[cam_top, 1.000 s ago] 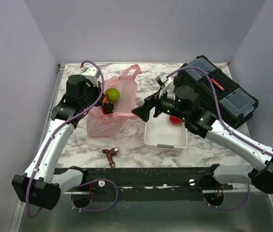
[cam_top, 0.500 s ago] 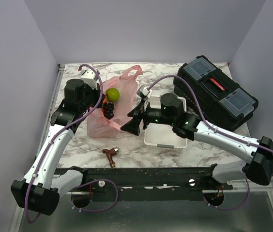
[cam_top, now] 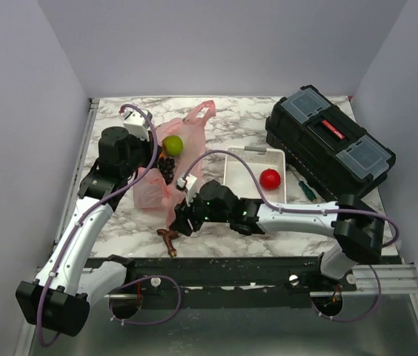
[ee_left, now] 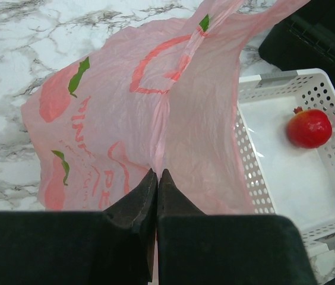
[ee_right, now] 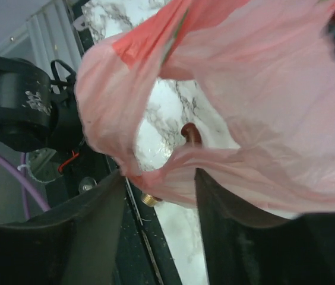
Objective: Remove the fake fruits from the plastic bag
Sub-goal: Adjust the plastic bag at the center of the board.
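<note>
Between fingers of the spread right end effector [ee_right: 158, 178] lies the plastic bag [ee_right: 262, 89], pinched by the left end effector [ee_left: 157, 176].

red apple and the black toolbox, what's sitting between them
In the top view, two things lie between the red apple and the black toolbox: the right wall of the white tray, then a green-handled screwdriver.

— Where is the left arm [cam_top: 83, 222]?
— It rises along the left side of the top view, elbow bent. The left gripper [ee_left: 157, 175] presses its fingers together on a fold of the plastic bag [ee_left: 126, 119].
— And the right arm [cam_top: 298, 216]?
— It stretches low from lower right toward the centre. The right gripper [ee_right: 158, 177] holds its fingers apart.
</note>
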`<state>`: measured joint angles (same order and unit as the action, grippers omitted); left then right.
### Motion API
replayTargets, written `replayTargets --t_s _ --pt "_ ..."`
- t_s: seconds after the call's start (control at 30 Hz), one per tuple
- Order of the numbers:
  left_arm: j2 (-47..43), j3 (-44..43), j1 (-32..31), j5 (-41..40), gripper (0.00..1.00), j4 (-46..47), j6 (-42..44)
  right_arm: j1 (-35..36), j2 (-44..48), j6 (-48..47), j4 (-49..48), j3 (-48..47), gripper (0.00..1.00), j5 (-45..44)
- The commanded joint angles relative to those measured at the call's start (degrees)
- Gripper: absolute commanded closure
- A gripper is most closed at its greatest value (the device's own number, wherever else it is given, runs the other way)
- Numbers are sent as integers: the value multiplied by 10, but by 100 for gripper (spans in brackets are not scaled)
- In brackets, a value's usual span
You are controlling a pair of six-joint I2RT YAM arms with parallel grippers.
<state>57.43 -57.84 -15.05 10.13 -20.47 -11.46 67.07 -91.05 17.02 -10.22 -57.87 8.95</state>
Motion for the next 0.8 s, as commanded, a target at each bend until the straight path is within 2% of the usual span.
replayTargets --t_s 0.0,0.13,0.27,0.53,0.6,0.63,0.67,0.77 --pt "-10 4 -8 36 100 23 1 19 -52 26 -65 12 55 -33" --pt "-21 22 -25 34 100 44 17 34 -94 37 -56 -21 72 -11" --pt "-31 25 -38 37 100 48 26 71 -128 27 -58 -33 83 -13" --pt "-62 56 -52 49 100 79 62 119 -158 55 -111 -13 86 -58" --pt "-66 66 -55 42 100 86 65 118 -140 63 -119 2 84 -73" --pt "-67 71 -58 34 100 90 67 118 -127 61 -121 13 80 -76" --pt "-66 73 -62 27 100 91 70 119 -108 58 -123 24 74 -80" --pt "-59 62 -67 24 100 82 76 118 -41 44 -123 68 45 -103"
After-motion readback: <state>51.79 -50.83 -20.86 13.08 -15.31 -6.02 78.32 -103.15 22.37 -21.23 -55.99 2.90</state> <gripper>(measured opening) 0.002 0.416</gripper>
